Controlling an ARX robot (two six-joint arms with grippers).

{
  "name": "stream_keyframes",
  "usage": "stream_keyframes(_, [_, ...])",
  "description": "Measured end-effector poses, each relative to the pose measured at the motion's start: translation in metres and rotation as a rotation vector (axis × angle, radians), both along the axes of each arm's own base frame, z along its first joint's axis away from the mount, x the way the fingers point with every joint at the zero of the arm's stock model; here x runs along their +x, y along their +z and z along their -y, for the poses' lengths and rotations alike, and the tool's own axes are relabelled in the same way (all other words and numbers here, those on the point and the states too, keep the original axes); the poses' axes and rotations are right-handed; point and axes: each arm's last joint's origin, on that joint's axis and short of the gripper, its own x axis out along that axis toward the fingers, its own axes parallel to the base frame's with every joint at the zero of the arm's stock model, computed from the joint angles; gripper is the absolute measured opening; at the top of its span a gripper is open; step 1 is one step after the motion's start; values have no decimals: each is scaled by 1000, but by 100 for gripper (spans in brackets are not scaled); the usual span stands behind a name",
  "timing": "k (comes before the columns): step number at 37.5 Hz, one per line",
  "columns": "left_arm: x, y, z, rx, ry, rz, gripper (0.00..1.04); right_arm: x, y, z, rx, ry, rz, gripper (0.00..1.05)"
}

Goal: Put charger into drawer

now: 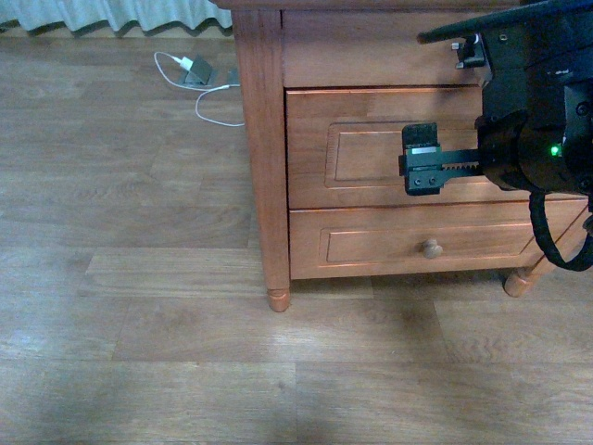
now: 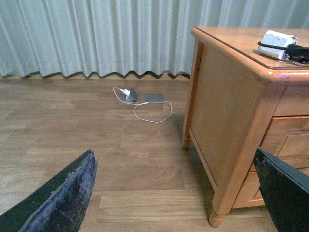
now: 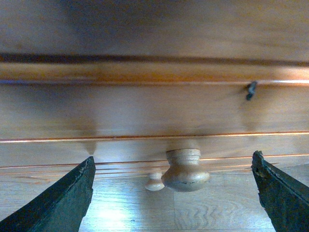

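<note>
Charger [image 2: 277,44] lies on the table [image 2: 227,96] top, well above my right end effector [image 1: 419,159]. That one is spread open before the closed drawer [image 1: 371,153], with its knob [image 3: 186,169] between the fingers, not touching. My left end effector [image 2: 174,203] hangs open above the floor [image 2: 72,140], where a white cable [image 2: 152,116] lies near the curtain [image 2: 96,34].

Front view is dim and bluish, with a soft shadow across the floor [image 1: 371,371]. Right wrist view blurs the close drawer [image 3: 145,111], with glare below. Left wrist view is evenly lit.
</note>
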Motion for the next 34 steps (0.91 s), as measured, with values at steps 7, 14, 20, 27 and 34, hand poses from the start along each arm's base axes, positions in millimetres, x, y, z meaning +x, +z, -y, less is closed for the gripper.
stream_keyframes(7, [0,0,0,0,0,0,98,1,-1,-1,0,14,14,90])
stream_keyframes(14, [0,0,0,0,0,0,98,2,-3,-1,-7,24,21,60])
stream_keyframes(20, [0,0,0,0,0,0,98,3,-4,2,-20,20,25,34])
stream_keyframes(27, [0,0,0,0,0,0,98,4,-5,5,-9,15,23,22])
stream_keyframes(34, [0,0,0,0,0,0,98,-2,-6,12,18,28,4,22])
